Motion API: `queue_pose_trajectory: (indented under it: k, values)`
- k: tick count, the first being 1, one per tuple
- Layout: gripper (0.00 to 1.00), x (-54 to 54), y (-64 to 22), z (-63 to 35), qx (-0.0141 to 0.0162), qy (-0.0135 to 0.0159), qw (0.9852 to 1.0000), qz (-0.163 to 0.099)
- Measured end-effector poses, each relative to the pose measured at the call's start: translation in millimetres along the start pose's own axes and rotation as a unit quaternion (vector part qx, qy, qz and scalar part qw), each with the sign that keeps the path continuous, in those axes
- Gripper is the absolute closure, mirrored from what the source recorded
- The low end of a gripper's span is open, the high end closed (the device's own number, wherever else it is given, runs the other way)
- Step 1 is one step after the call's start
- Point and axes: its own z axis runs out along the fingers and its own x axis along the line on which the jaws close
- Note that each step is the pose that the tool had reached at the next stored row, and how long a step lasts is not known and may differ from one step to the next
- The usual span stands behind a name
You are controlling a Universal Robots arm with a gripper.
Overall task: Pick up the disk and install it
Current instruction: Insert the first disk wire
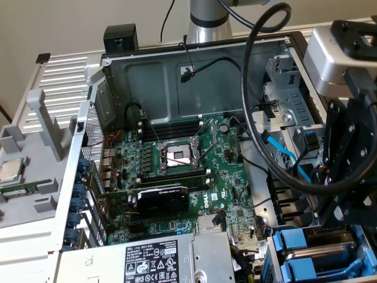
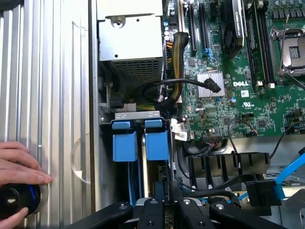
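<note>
Hovering at the drive bay of an open Dell tower, my gripper (image 2: 167, 200) hangs just above the disk (image 2: 156, 139).

The disk stands on edge in its blue frame inside the metal bay (image 2: 138, 114) at the case's corner, just beside a second blue frame (image 2: 125, 140); I cannot tell whether the jaws are released or clenched. "DELL" reads in white on the green motherboard (image 2: 267, 102). The power supply (image 1: 200, 259) wears a black-and-white label (image 1: 154, 262) whose print is too small for me to read. Mid-board, the processor socket (image 1: 178, 156) lies open. Outside the case, at the exterior view's left, a silver processor chip (image 1: 10, 171) rests on a grey tray (image 1: 17, 138). A person's hand (image 2: 19, 162) lies on the ribbed silver panel (image 2: 52, 95), touching a black knob (image 2: 16, 202) with a blue ring.
</note>
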Motion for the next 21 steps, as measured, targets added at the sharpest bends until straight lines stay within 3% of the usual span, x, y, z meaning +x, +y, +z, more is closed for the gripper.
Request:
queue_pose_trajectory:
  k: [13,21]
  values:
    - [0.83,-0.1,-0.4,3.3,0.0009,-0.0009,1.0000,-0.001]
    - [0.83,-0.1,-4.0,2.8,0.0010,-0.0010,0.9997,-0.024]
